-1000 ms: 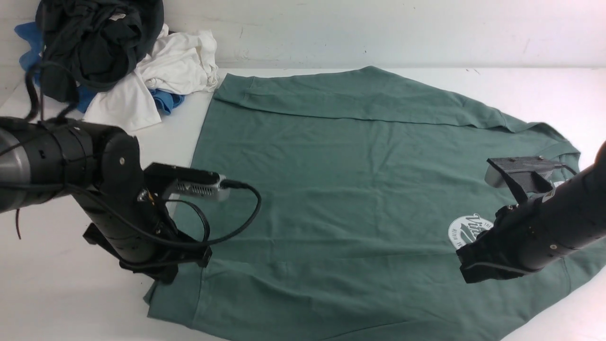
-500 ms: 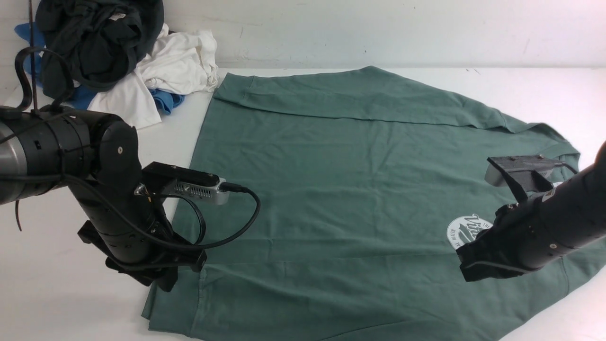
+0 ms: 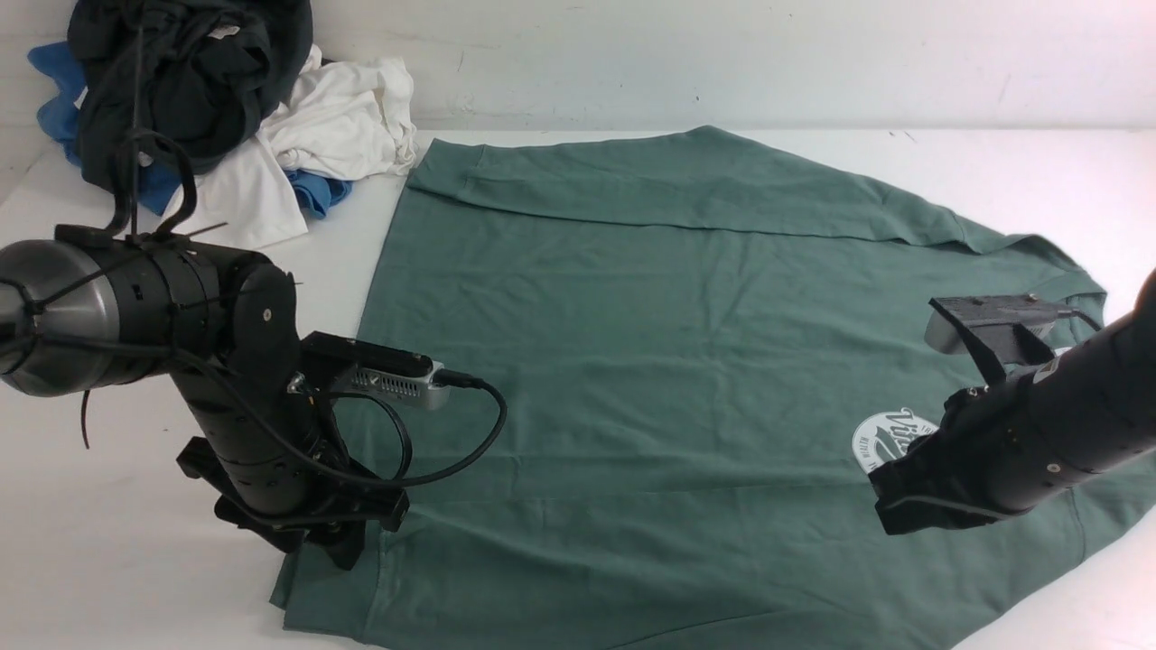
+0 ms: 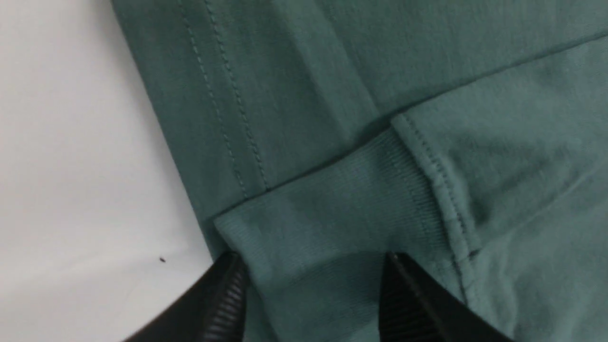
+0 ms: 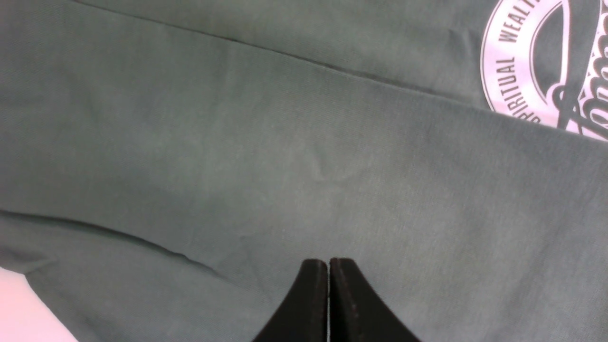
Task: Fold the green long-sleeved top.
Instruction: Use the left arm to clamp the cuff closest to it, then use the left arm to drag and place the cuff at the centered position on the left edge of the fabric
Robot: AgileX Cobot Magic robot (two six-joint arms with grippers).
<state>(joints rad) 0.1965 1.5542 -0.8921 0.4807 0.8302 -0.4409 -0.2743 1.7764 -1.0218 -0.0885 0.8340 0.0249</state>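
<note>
One green long-sleeved top (image 3: 632, 343), logo (image 5: 509, 78) (reads "SPIRITUAL")

The green long-sleeved top (image 3: 650, 361) lies spread on the table (image 3: 108, 578). The left arm (image 3: 244, 424) reaches its near corner, the right arm (image 3: 1039, 442) its logo (image 3: 890, 433).

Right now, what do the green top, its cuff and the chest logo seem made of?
Green top: matte knit, likely cotton; fine texture, soft creases. Cuff: ribbed knit, visible parallel ridges. Chest logo: flat white print, probably ink; crisp edges, no stitching seen.

One green top (image 3: 632, 343); one clothes pile (image 3: 226, 108); two arms (image 3: 235, 388) (image 3: 1048, 433).
</note>
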